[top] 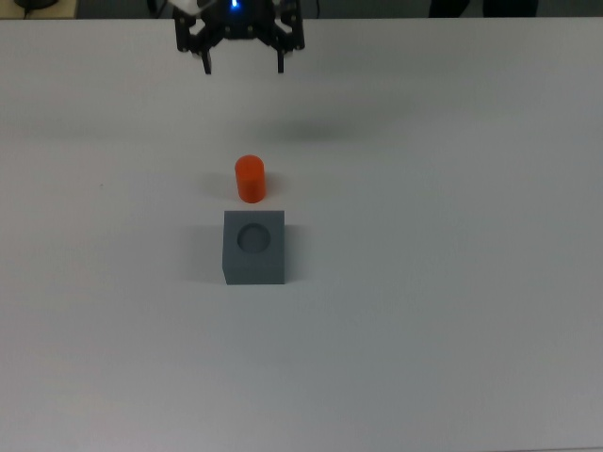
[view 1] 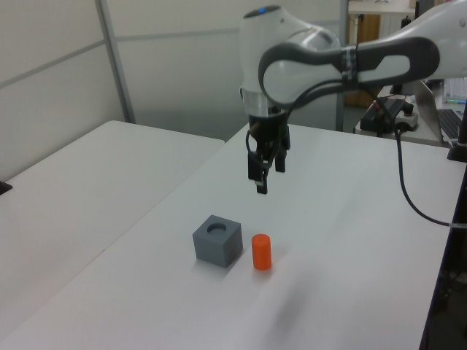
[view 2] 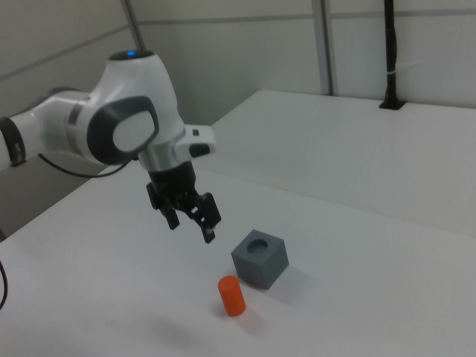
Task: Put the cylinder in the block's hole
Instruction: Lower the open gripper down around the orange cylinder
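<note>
The cylinder (top: 250, 179) (view 1: 261, 251) (view 2: 231, 295) is a small, smooth, bright orange piece standing upright on the white bench (top: 452, 282), its long axis vertical and its flat round top facing up. It sits just beside the block (top: 254, 247) (view 1: 217, 240) (view 2: 259, 257), a dark grey matte cube whose top face carries one round hole, with a narrow strip of bench between the two. The pincer (top: 243, 67) (view 1: 262, 177) (view 2: 193, 227) hangs in the air well apart from the block, on the cylinder's side of it, its two dark fingers spread apart, pointing down and holding nothing.
</note>
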